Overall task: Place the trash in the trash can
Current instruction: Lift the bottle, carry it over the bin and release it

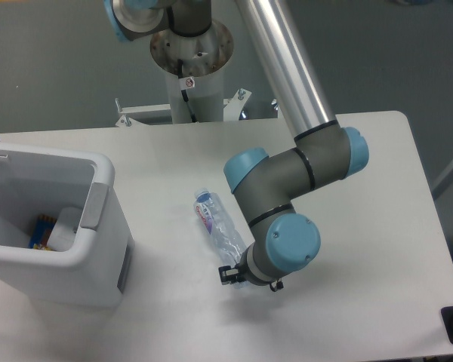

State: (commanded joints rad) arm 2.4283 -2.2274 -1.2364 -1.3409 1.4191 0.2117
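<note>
The trash I can see is a crushed clear plastic bottle (pixel 217 225) with a blue-and-red label, lying slanted on the table. Its lower end runs under my wrist. My gripper (pixel 228 274) shows only as a small black tip poking out left from under the blue-capped wrist, just below that bottle end. Its jaws are hidden, and I cannot tell whether they hold the bottle. The white trash can (pixel 98 249) stands at the left edge, well apart from the bottle. Inside it lie a pale white piece (pixel 63 229), possibly a wrapper, and a yellow-blue item (pixel 41 228).
A grey tab (pixel 94 205) sits on the can's right rim. The robot's base column (pixel 190 68) rises behind the table's far edge. The arm's silver link (pixel 287 68) slants across the upper middle.
</note>
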